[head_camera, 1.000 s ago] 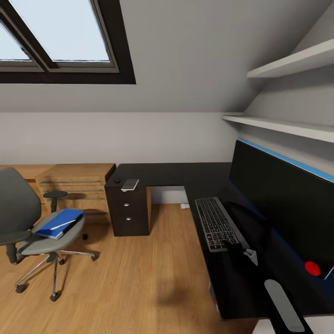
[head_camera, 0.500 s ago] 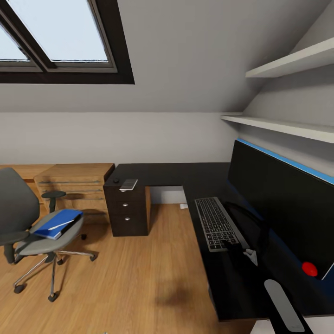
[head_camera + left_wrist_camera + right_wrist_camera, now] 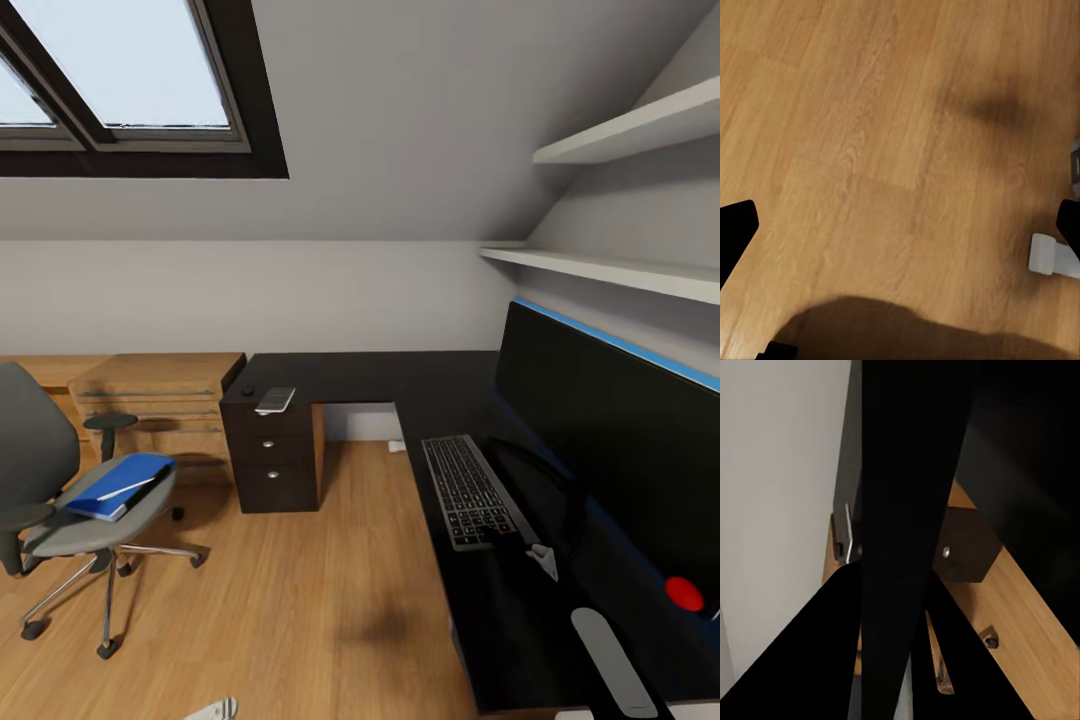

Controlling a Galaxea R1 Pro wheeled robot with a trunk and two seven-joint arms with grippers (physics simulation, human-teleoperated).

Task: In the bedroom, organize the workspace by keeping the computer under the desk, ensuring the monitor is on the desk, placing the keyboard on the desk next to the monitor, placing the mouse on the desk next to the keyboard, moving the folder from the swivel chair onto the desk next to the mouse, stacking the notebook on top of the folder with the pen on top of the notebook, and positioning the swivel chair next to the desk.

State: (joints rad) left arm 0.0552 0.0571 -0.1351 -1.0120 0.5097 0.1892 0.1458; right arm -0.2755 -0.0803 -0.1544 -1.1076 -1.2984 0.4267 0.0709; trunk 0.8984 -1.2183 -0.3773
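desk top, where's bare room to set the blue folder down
Free: the desk corner stretch between the notebook and the keyboard. Crowded: the wing along the monitor, where the keyboard takes most of the depth.

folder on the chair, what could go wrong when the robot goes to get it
1. The pen lies loose on the blue folder; tilting the folder in a lift could roll it off onto the floor.
2. The swivel chair stands on casters, so a push on the seat may roll it away.
3. The notebook overhangs the desk edge, so a nudge might drop it.
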